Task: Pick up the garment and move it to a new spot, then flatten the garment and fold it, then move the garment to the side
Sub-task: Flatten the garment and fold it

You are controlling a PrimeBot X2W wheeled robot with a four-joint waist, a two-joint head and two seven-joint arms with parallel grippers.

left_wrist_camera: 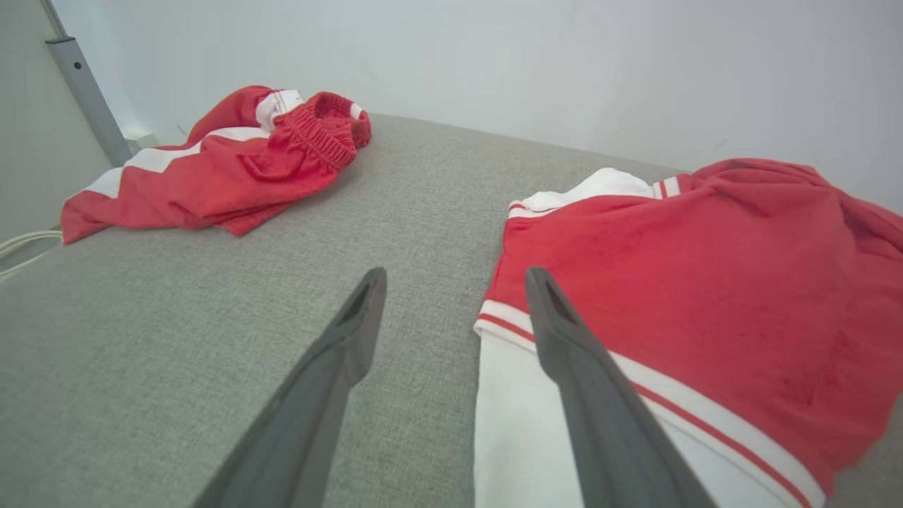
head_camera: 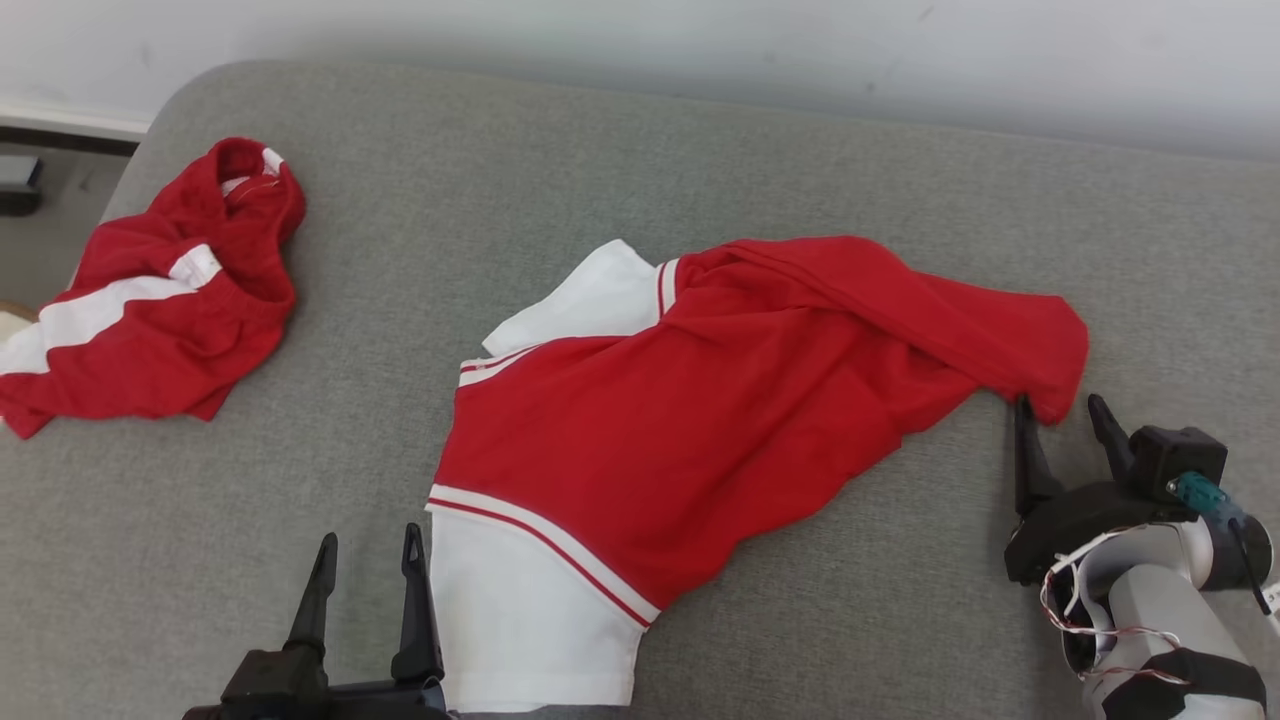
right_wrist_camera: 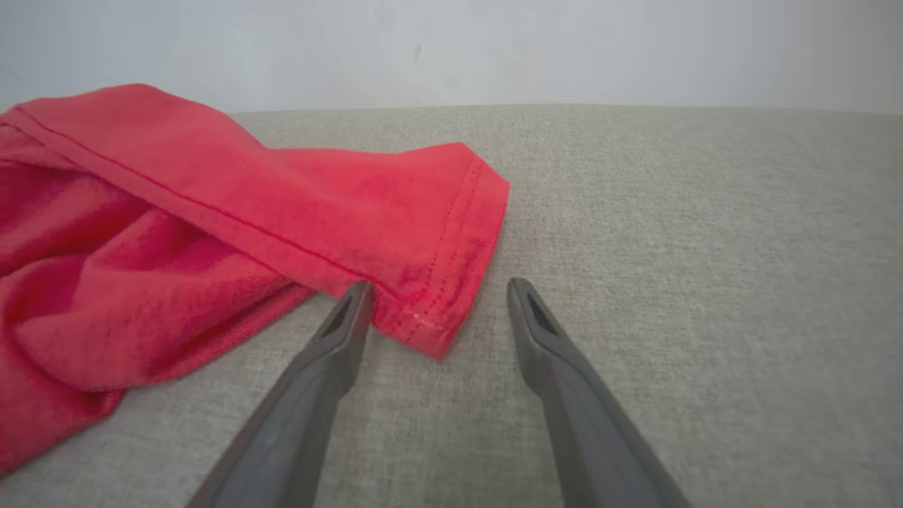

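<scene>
The garment [head_camera: 700, 420] is red with white panels and thin red-white stripes, and it lies crumpled across the middle of the grey padded surface [head_camera: 600, 170]. My left gripper [head_camera: 370, 548] stands open at the garment's lower-left white end. In the left wrist view, the left gripper [left_wrist_camera: 455, 282] has one finger over the white hem [left_wrist_camera: 508, 395] and the other over bare surface. My right gripper [head_camera: 1058, 402] is open at the garment's right tip. In the right wrist view, a stitched red corner [right_wrist_camera: 437, 310] lies between the fingers of the right gripper [right_wrist_camera: 439, 289].
A second red and white garment [head_camera: 160, 300] lies bunched at the far left, near the surface's rounded corner, and it also shows in the left wrist view [left_wrist_camera: 226, 169]. A pale wall [head_camera: 700, 50] runs behind the surface. Bare grey surface lies between the two garments.
</scene>
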